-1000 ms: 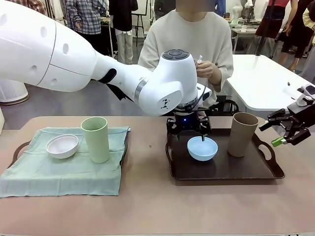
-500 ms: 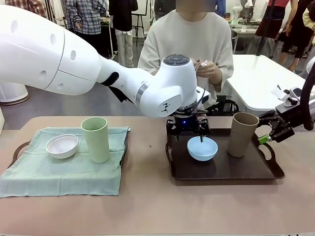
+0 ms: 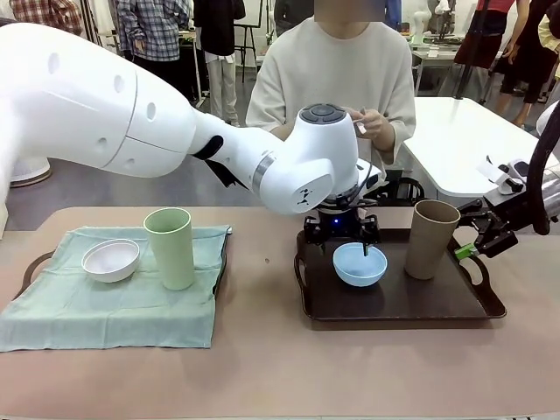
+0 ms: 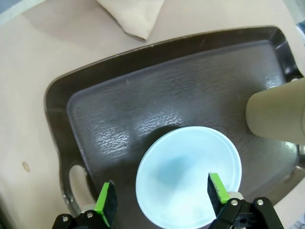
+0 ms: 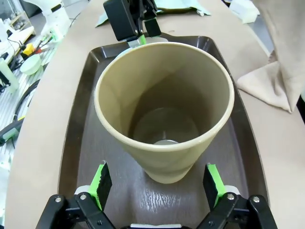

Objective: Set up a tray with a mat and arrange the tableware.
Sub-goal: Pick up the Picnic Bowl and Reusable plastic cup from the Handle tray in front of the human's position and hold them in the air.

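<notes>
Right hand (image 3: 471, 233) has come in from the 3 o'clock edge since a second ago and now sits just beside the tall tan-brown plain cup (image 3: 432, 238), at its 3 o'clock, not touching. Left arm's wrist has drifted slightly toward 3 o'clock; left hand (image 3: 343, 238) stays over the small light blue round bowl (image 3: 360, 265).

What you've got now:
- Left hand (image 4: 162, 195): jaws fully apart, holding nothing. In its wrist view one green pad is clear of the bowl (image 4: 188, 176) at its 9 o'clock and the other overlaps the rim at 3 o'clock. Front view shows one finger dipping inside the bowl.
- Right hand (image 5: 156, 183): jaws fully apart, holding nothing. In its wrist view the pads flank the cup (image 5: 164, 109) low down, with a gap on both sides.
- Blue bowl and tan cup both stand upright on the dark brown handled tray (image 3: 394, 306), with the cup at the bowl's 3 o'clock, apart.
- A pale green cloth mat (image 3: 105, 306) is draped over a second tray at the tabletop's (image 3: 280, 367) 9 o'clock side. A tall pale green plain cup (image 3: 170, 248) stands on it, with a small white round bowl (image 3: 110, 259) at that cup's 9 o'clock, close by.
- A person is at 12 o'clock, hands (image 3: 367, 118) together at chest height, off the tabletop.
</notes>
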Action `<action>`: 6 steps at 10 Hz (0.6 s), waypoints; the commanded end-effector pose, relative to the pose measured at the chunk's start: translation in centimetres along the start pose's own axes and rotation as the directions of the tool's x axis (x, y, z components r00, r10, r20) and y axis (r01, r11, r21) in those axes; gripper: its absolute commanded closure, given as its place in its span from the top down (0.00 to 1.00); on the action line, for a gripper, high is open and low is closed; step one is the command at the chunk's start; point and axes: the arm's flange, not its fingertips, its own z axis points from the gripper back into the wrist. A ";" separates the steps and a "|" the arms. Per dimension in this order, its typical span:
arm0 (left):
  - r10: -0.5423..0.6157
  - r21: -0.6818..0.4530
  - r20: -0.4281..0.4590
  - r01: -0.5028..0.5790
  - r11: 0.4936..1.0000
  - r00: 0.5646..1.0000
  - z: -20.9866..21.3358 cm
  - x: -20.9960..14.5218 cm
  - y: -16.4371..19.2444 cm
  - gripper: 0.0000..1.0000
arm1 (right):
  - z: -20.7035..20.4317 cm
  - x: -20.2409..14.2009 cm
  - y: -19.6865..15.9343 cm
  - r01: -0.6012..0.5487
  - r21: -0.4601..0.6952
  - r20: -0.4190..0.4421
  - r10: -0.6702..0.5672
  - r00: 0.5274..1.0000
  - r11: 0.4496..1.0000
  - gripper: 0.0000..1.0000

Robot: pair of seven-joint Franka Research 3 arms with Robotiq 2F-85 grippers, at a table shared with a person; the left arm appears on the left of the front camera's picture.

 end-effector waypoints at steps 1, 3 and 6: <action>0.010 0.015 0.011 -0.010 1.000 1.000 -0.8 0.7 -0.8 1.00 | -0.8 -0.1 -0.9 -0.035 -0.004 0.035 0.035 0.999 0.999 1.00; 0.009 0.023 0.011 -0.009 1.000 1.000 -1.1 0.6 -0.9 1.00 | -2.0 -0.2 -1.3 -0.012 0.021 0.050 0.011 0.999 1.000 1.00; 0.014 0.048 0.011 -0.014 0.999 1.000 -0.8 0.6 -0.8 1.00 | -3.4 0.0 -1.6 -0.003 0.057 0.055 0.000 0.998 0.998 1.00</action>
